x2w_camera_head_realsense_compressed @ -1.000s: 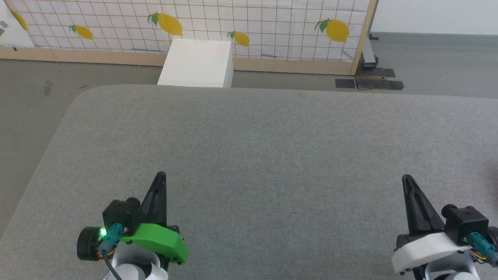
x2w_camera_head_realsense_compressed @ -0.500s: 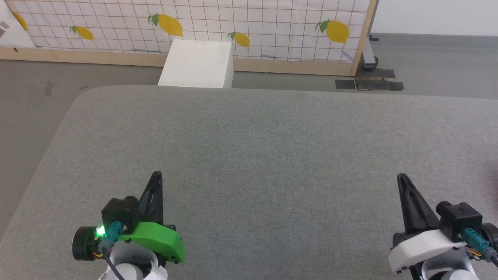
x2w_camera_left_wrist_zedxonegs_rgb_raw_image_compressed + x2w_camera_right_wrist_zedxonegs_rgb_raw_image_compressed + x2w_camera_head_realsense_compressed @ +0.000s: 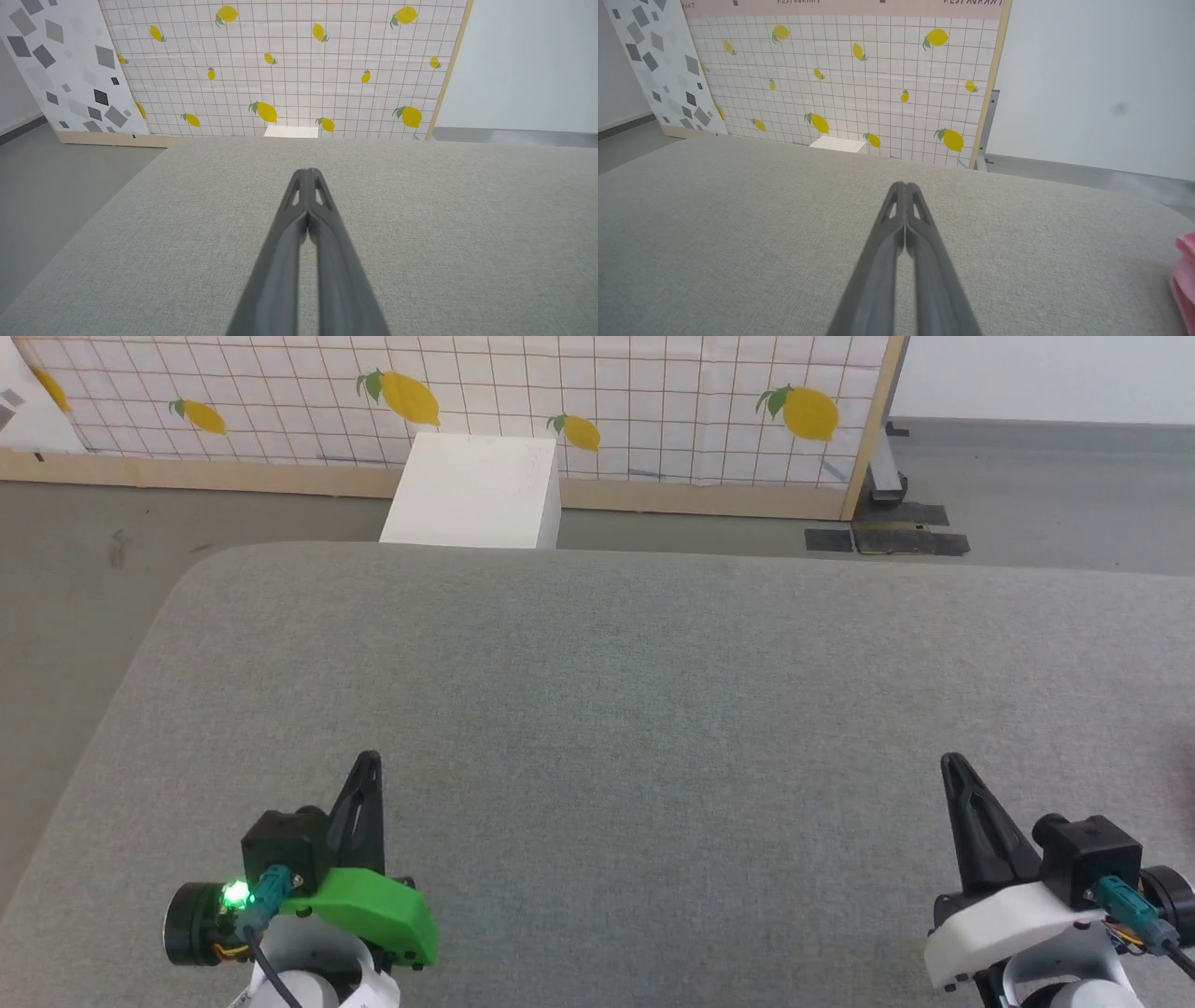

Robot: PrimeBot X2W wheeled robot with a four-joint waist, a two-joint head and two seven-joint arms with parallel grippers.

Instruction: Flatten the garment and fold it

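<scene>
Garment [image 3: 1184, 275], light pink, lay at the right end of the grey surface [image 3: 597, 691]; only a strip of it was visible at the edge of the right wrist view. It sat well to the right of the right end effector [image 3: 950, 763], not touching. The left end effector [image 3: 366, 761] was over the near left area. Both were closed, fingers pressed together, gripping nothing. A white box [image 3: 476, 490] stood beyond the far edge, before a lemon-print panel [image 3: 653, 392].
</scene>
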